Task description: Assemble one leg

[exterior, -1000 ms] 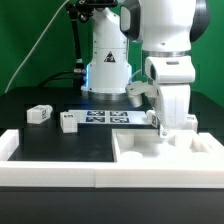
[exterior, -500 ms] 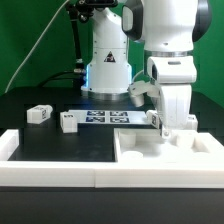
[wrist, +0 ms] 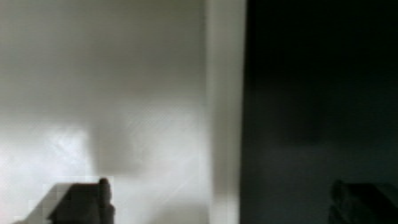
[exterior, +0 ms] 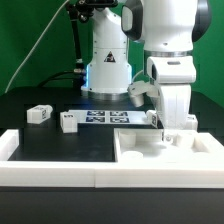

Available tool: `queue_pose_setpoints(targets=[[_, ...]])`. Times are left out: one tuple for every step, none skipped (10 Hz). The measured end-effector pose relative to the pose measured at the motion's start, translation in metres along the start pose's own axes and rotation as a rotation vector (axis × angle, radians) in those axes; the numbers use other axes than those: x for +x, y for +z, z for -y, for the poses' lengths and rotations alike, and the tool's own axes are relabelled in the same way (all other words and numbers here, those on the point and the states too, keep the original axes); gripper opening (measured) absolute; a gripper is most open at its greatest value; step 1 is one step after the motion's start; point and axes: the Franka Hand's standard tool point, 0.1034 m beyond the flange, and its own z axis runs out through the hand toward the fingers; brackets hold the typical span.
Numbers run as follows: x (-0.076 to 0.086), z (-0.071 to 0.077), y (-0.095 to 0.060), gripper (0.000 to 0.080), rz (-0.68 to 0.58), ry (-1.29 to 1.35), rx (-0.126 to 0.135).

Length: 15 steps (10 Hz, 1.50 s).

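Two legs, small white blocks with black-and-white tags, lie on the black table at the exterior view's left: one [exterior: 38, 114] and another [exterior: 68, 121] nearer the middle. My gripper [exterior: 167, 134] hangs low over the far edge of the large white panel [exterior: 150, 152] at the right, far from both legs. In the wrist view my gripper [wrist: 222, 203] is open and empty. One dark fingertip [wrist: 82, 201] is over the white panel surface [wrist: 125, 100], the other [wrist: 365, 202] over the dark table. The panel's edge runs between them.
The marker board [exterior: 108, 117] lies flat between the legs and the panel. A white raised border [exterior: 50, 172] runs along the table's front, with a block [exterior: 8, 144] at its left end. The robot base [exterior: 107, 70] stands behind.
My gripper and wrist have shifted slightly to the exterior view's right over the panel's far edge. The legs have not moved.
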Motion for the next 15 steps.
queue_pose_setpoints(targets=[[0.0, 0.0, 0.0, 0.0637, 0.0, 0.0, 0.0], [0.0, 0.0, 0.0, 0.0646, 0.0, 0.001, 0.0], [0.0, 0.0, 0.0, 0.0646, 0.0, 0.001, 0.0], [0.0, 0.0, -0.001, 0.0649, 0.0, 0.013, -0.002], [0.0, 0.004, -0.007, 0.0649, 0.001, 0.047, -0.012], [0.003, 0.008, -0.018, 0.0649, 0.004, 0.081, -0.029], [0.006, 0.009, -0.029, 0.0649, 0.006, 0.096, -0.044], [0.007, 0.01, -0.036, 0.0649, 0.007, 0.117, -0.054], [0.007, 0.012, -0.04, 0.0649, 0.006, 0.187, -0.059], [0.007, 0.013, -0.039, 0.0649, 0.007, 0.182, -0.057], [0.007, 0.013, -0.039, 0.0649, 0.004, 0.222, -0.055], [0.007, 0.013, -0.039, 0.0649, 0.0, 0.338, -0.055], [0.008, 0.013, -0.038, 0.0649, -0.004, 0.399, -0.055], [0.011, 0.015, -0.034, 0.0649, -0.021, 0.57, -0.059], [0.015, 0.019, -0.032, 0.0649, -0.034, 0.691, -0.063]])
